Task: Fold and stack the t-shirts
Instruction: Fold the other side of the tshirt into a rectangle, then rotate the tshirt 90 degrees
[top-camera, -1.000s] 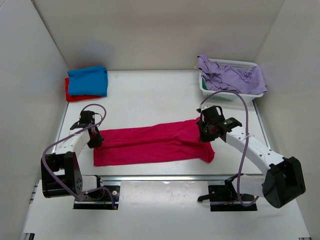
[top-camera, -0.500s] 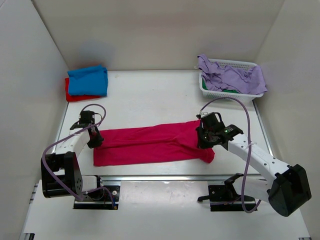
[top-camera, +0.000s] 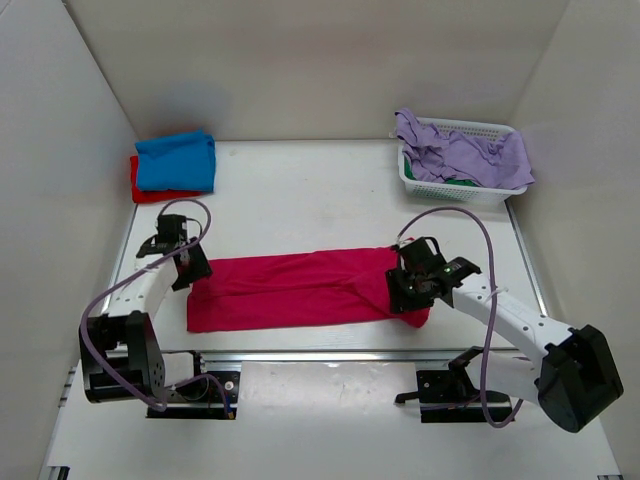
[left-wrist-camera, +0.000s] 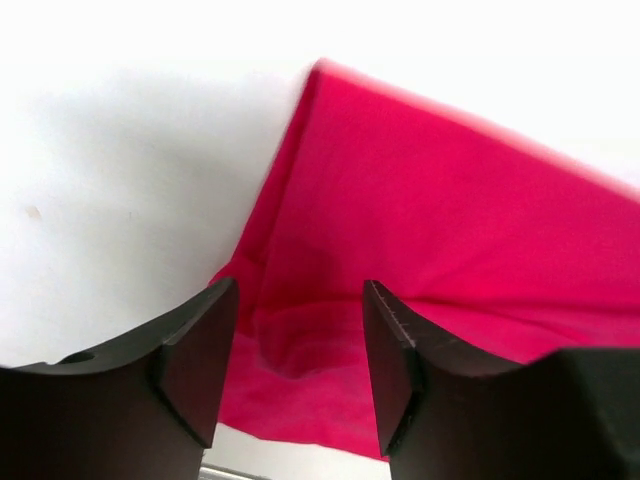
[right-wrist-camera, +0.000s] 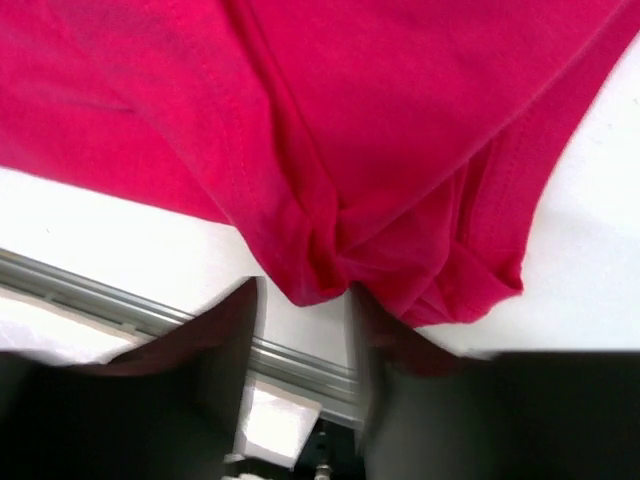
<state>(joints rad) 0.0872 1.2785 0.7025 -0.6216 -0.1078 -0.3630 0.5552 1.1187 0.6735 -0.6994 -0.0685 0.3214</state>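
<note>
A crimson-pink t-shirt (top-camera: 300, 290) lies folded into a long band across the near part of the table. My left gripper (top-camera: 188, 272) hovers at its left end. In the left wrist view that gripper (left-wrist-camera: 300, 370) is open, the pink cloth (left-wrist-camera: 430, 200) lying flat below the gap. My right gripper (top-camera: 408, 292) is over the shirt's right end. The right wrist view shows it (right-wrist-camera: 305, 335) open, a bunched fold of the cloth (right-wrist-camera: 320, 265) just past its tips. A folded blue t-shirt (top-camera: 176, 160) rests on a red one (top-camera: 148, 190) at the back left.
A white slatted basket (top-camera: 440, 185) with purple cloth (top-camera: 460, 150) draped over it stands at the back right. White walls close in the table (top-camera: 300, 200) on three sides. A metal rail (right-wrist-camera: 300, 365) runs along the near edge, right below the right gripper.
Both grippers were shut on the shirt's ends and have opened, letting it go. The right gripper moved toward the near edge, laying the right end down. The left gripper drew back slightly.
</note>
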